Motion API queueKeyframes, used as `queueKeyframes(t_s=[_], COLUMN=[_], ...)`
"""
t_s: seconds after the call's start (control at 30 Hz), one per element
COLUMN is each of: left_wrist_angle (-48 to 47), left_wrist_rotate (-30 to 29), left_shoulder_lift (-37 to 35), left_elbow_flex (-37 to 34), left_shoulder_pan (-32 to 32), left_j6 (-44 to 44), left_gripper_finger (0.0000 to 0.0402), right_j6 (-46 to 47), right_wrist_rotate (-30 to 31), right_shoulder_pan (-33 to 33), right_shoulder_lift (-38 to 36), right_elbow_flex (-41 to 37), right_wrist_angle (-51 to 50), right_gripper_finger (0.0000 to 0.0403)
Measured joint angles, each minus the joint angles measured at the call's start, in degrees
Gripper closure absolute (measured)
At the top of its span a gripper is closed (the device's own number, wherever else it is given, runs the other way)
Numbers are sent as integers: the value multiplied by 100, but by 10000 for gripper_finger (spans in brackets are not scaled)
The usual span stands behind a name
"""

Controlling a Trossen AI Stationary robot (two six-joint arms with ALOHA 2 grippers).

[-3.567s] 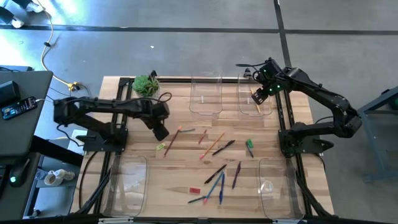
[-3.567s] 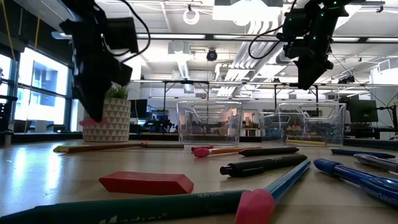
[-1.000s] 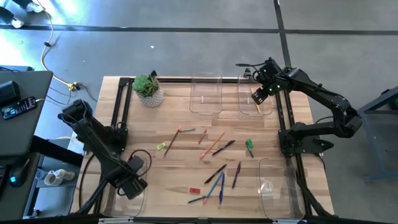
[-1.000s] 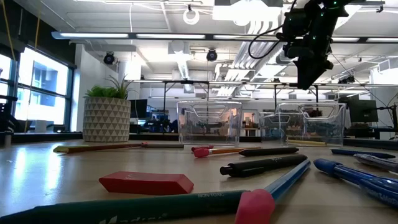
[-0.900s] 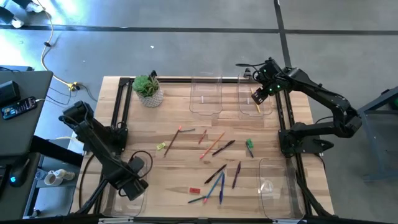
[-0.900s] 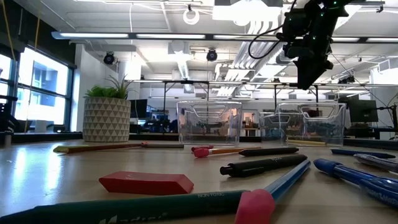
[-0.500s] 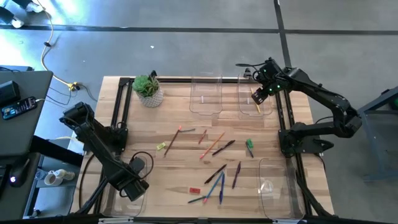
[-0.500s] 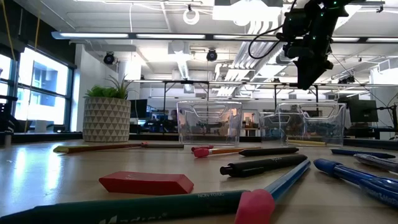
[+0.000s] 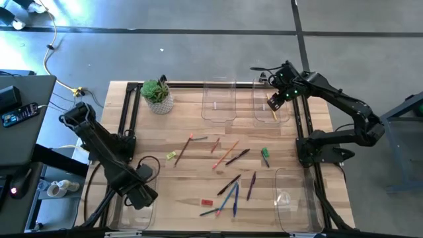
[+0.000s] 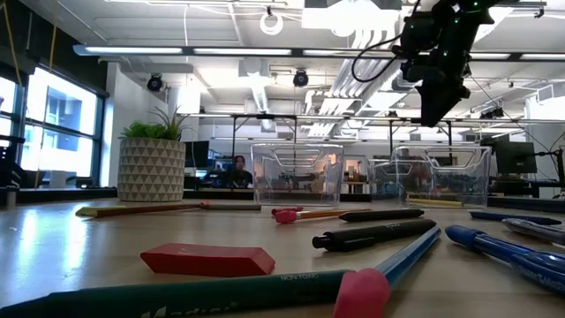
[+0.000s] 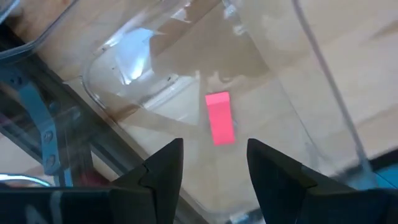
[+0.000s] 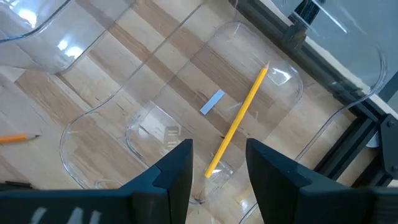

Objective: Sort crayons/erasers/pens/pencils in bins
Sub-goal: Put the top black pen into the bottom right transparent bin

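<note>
My left gripper hangs open, pointing down, over the near-left bin. A pink eraser lies flat on that bin's floor, below and between the spread fingers, touching neither. My right gripper is open above the far-right bin, where a yellow pencil lies on the bottom. Pens, pencils, crayons and a green eraser lie loose on the middle of the table.
A second far bin stands beside the far-right one, and a near-right bin sits by the front edge. A potted plant stands at the far left. A red eraser and a yellow-green eraser lie on the wood.
My left arm has lifted a little above the near-left bin, its elbow shifting toward the table's far left. My right arm has kept still.
</note>
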Motion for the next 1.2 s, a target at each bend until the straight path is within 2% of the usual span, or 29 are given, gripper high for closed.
queueKeyframes(t_s=[0.4, 0.63, 0.8, 1.03, 1.2], left_wrist_angle=[-3, -21, -25, -29, -27], left_wrist_rotate=[-217, -1050, -1600, -1642, -1646], left_shoulder_lift=[-1327, -2020, -2269, -2301, -2301], left_elbow_flex=[0, 0, 0, 0, 0], left_shoulder_pan=[36, 344, 839, 1823, 2590], left_j6=[1, 245, 967, 2511, 3535], left_gripper_finger=[238, 238, 238, 238, 239], right_j6=[-270, -270, -268, -255, -334], right_wrist_rotate=[-63, -63, -309, -823, -861], right_shoulder_pan=[784, 1279, 1673, 2196, 2652], right_shoulder_lift=[-11, -12, -12, -12, -12], right_elbow_flex=[0, 0, 0, 0, 0], right_wrist_angle=[394, 490, 490, 490, 513], right_gripper_finger=[261, 261, 261, 261, 261])
